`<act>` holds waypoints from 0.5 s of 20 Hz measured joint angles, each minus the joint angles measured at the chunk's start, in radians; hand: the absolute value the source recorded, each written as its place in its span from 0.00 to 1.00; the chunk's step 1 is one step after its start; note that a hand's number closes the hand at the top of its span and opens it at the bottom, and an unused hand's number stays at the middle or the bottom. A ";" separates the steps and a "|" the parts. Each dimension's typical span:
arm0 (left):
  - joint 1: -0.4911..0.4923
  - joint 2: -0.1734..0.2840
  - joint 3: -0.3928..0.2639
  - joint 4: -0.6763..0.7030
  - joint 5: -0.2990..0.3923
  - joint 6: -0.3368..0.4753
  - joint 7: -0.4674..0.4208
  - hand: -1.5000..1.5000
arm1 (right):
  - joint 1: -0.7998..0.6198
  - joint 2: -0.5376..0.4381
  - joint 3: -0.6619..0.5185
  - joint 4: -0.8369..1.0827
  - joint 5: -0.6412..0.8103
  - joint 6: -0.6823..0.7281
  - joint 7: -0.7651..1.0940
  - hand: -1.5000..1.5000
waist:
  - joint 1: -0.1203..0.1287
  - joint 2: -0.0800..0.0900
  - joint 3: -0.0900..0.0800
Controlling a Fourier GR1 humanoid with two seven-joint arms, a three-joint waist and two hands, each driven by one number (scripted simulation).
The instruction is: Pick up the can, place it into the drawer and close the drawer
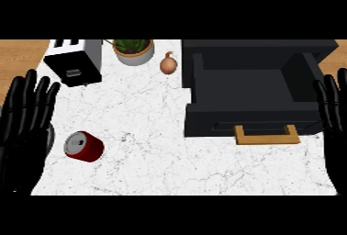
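A red can (84,146) with a silver top stands upright on the white marble counter (149,124), near its left front. A dark drawer unit (251,87) stands at the right with its drawer pulled open and a wooden handle (267,136) facing the front. My left hand (24,114) shows at the left edge, open with fingers up, just left of the can and apart from it. At the right edge my right hand (333,108) is open too, fingers up, beside the drawer's right wall.
A toaster (75,62) stands at the back left. A potted plant (133,49) and an onion (169,63) sit at the back middle. Wooden floor shows past the counter's far corners.
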 measured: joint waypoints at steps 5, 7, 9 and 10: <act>0.011 0.073 -0.032 -0.009 0.195 -0.217 -0.041 0.00 | -0.013 0.008 0.003 0.000 0.007 -0.011 0.012 0.00 | 0.011 0.000 0.005; 0.038 0.125 -0.057 -0.004 0.257 -0.313 -0.026 0.00 | 0.011 0.008 -0.005 0.017 0.001 -0.012 0.042 0.00 | 0.010 0.002 0.005; 0.079 0.192 -0.052 0.031 0.302 -0.395 -0.002 0.00 | 0.033 0.016 -0.007 0.038 -0.001 -0.026 0.104 0.00 | 0.015 0.005 0.006; 0.099 0.228 -0.036 0.041 0.336 -0.435 0.011 0.00 | 0.049 0.016 -0.010 0.041 -0.004 -0.027 0.124 0.00 | 0.016 0.005 0.006</act>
